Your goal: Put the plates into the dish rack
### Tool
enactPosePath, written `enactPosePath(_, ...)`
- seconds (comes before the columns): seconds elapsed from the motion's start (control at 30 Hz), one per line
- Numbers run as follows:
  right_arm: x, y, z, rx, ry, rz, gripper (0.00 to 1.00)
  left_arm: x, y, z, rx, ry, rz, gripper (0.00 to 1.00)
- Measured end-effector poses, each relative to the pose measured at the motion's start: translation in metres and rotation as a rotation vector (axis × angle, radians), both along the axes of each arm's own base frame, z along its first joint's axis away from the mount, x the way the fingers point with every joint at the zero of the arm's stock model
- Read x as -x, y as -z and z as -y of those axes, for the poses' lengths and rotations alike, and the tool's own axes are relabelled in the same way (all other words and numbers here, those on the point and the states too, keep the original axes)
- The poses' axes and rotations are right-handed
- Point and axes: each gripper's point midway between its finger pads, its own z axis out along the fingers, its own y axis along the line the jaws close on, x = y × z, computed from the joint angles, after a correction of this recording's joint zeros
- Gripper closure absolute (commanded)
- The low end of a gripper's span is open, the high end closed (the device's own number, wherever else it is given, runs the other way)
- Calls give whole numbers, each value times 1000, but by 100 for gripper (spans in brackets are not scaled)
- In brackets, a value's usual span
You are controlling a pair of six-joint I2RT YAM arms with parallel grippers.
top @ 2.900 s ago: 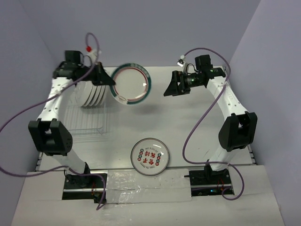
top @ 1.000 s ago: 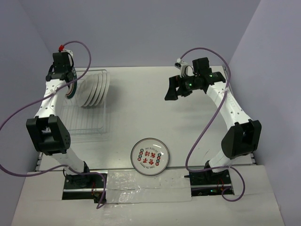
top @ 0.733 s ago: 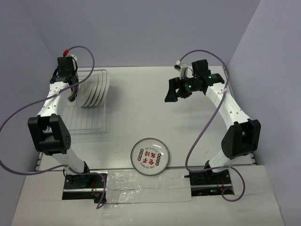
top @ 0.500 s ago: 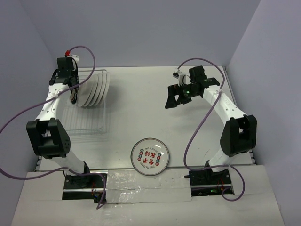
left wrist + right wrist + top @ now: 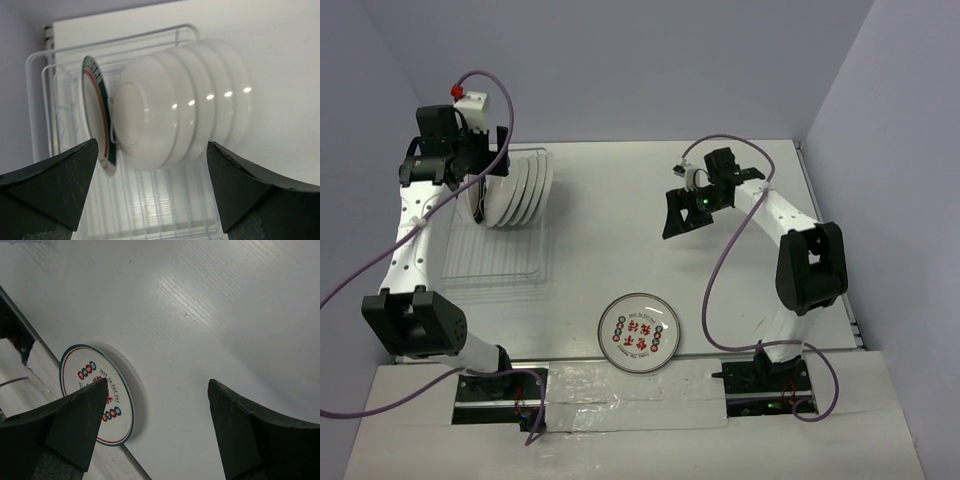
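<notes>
dish rack (image 5: 495, 262): there's your landmark, a white wire rack sitting flat on the table (image 5: 740, 300). Its far end is loaded and its near end shows only wires.
racked plates (image 5: 175, 125): you've got a tight row standing on edge in the far end of the dish rack. Their white backs face the left wrist camera, each one overlapping the next.
green-rimmed plate (image 5: 96, 120): look to the end of that row, toward the dish rack's left wall. It stands upright on edge inside the dish rack, a thin gap away from the nearest white back. You can see its dark green rim with a red ring just inside.
left gripper (image 5: 152, 150): it's up above the far end of the dish rack, looking down on the row. Your fingers are spread wide with nothing between them, and they're off the plates.
right gripper (image 5: 157, 390): this one's well to the right of the dish rack, hanging over bare table. Fingers are spread wide here too, and it's carrying nothing.
red-character plate (image 5: 639, 333): it lies flat and face up on the table, well apart from the dish rack, off its near right corner. The right wrist view catches it below the fingers, with a green rim and red characters in the middle. It's not yet in the dish rack.
</notes>
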Motion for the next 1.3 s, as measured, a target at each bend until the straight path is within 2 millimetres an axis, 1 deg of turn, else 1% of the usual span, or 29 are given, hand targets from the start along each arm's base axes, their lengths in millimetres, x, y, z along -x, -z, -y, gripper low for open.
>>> enactPosePath(0.1,6,11,-14,1,-37,-26,15,4,-20,16,63,58,39,1)
enactPosePath(0.17,10,17,-21,3,-57,-41,19,6,-29,22,94,77,57,1)
enactPosePath(0.23,14,24,-28,9,-77,-59,23,8,-33,28,121,91,63,1)
enactPosePath(0.33,23,40,-38,24,-119,-100,30,12,-37,35,160,111,68,1)
enactPosePath(0.43,38,58,-45,42,-172,-162,33,19,-41,39,178,124,76,1)
enactPosePath(0.53,58,71,-54,45,-243,-225,33,23,-42,43,191,135,78,1)
enactPosePath(0.7,87,88,-63,48,-352,-322,33,26,-33,46,207,146,57,1)
enactPosePath(0.77,98,95,-66,55,-395,-363,35,26,-30,47,213,149,48,1)
enactPosePath(0.87,113,97,-69,55,-450,-414,36,27,-27,48,216,151,41,1)
enactPosePath(0.93,123,98,-71,68,-495,-418,40,27,-26,48,216,151,39,1)
enactPosePath(1.0,135,100,-73,89,-543,-424,47,27,-26,48,216,151,39,1)
enactPosePath(1.03,140,101,-75,100,-566,-427,57,27,-26,48,217,152,38,1)
enactPosePath(1.07,145,103,-76,108,-585,-430,63,27,-26,48,218,153,38,1)
enactPosePath(1.1,148,106,-76,120,-600,-431,75,27,-25,48,219,152,37,1)
enactPosePath(1.17,151,111,-77,140,-624,-427,93,28,-24,49,222,154,35,1)
enactPosePath(1.2,152,111,-78,136,-627,-431,100,28,-24,50,226,157,34,1)
enactPosePath(1.27,154,101,-80,107,-615,-462,100,29,-24,53,239,168,34,1)
enactPosePath(1.3,150,99,-80,104,-608,-452,100,31,-25,55,253,174,33,1)
